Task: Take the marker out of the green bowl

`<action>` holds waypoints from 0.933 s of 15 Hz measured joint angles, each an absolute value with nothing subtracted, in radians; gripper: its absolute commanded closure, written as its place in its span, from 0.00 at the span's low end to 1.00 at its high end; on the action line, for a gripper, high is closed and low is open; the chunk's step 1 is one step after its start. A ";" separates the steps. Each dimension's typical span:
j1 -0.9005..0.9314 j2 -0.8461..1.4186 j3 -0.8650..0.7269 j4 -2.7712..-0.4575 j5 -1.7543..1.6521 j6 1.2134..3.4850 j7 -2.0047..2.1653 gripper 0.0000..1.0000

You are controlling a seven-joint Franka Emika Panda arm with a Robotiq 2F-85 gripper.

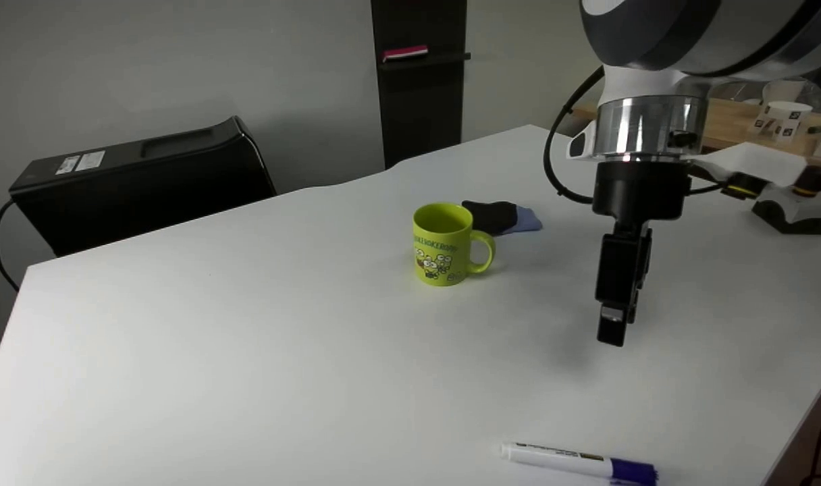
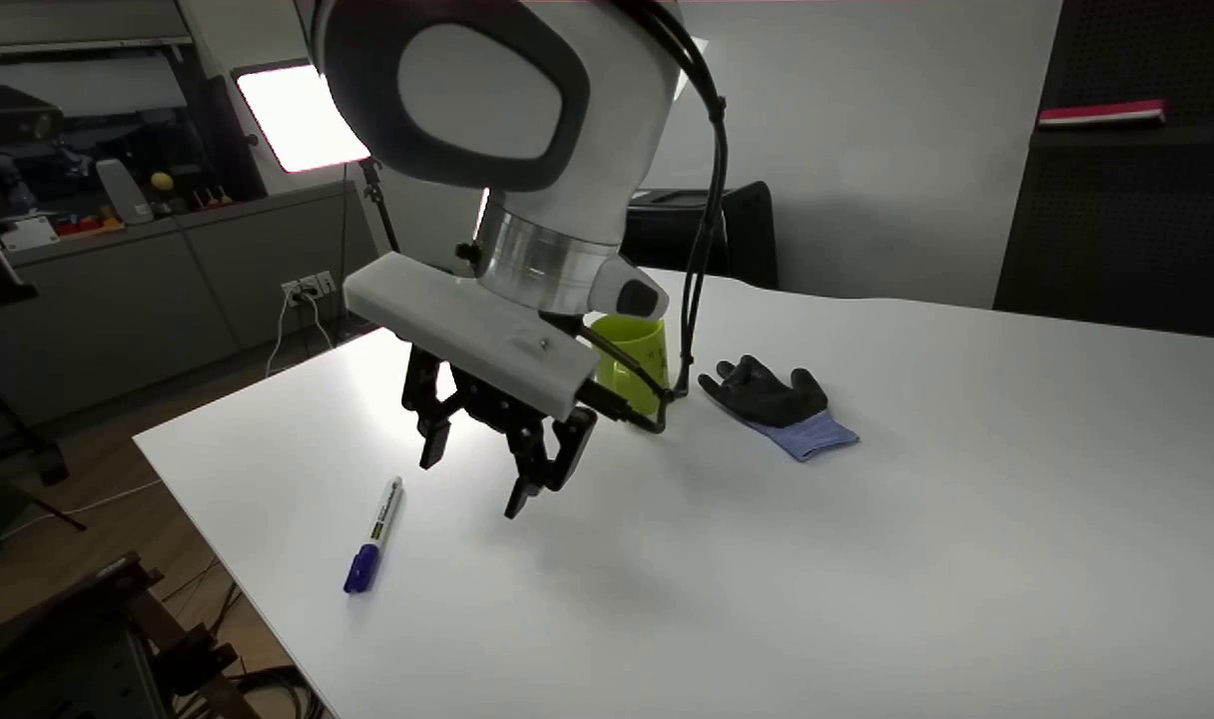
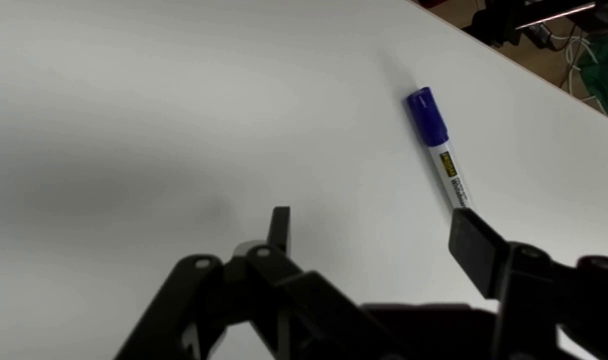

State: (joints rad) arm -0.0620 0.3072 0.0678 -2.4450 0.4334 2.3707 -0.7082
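Note:
The marker, white with a blue cap, lies flat on the white table. It shows in both exterior views (image 1: 559, 459) (image 2: 377, 534) and in the wrist view (image 3: 439, 147), where a finger hides its white end. The green bowl is a lime-green mug with a handle and printed figures (image 1: 443, 250). It stands upright on the table, apart from the marker; my arm partly hides it in an exterior view (image 2: 647, 345). My gripper (image 1: 620, 327) is open and empty above the table, between mug and marker. Its parted fingers show in an exterior view (image 2: 470, 486) and in the wrist view (image 3: 371, 215).
A dark glove with a blue cuff (image 1: 501, 217) lies beside the mug, also visible in an exterior view (image 2: 777, 404). A black box-shaped device (image 1: 147, 182) stands behind the table edge. The marker lies near a table edge (image 2: 238, 584).

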 measured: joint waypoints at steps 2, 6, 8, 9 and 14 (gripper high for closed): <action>-0.044 0.290 0.069 -2.431 0.344 2.400 -0.632 0.00; 0.035 0.171 0.082 -2.393 0.171 2.415 -0.407 0.00; 0.063 0.122 0.092 -2.381 0.133 2.416 -0.322 0.00; 0.073 0.104 0.096 -2.377 0.122 2.419 -0.281 0.00; 0.087 0.045 0.094 -2.379 0.036 2.478 -0.003 0.00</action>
State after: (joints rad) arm 0.0873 0.0448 0.0944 -2.3791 0.0364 2.4783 -0.0031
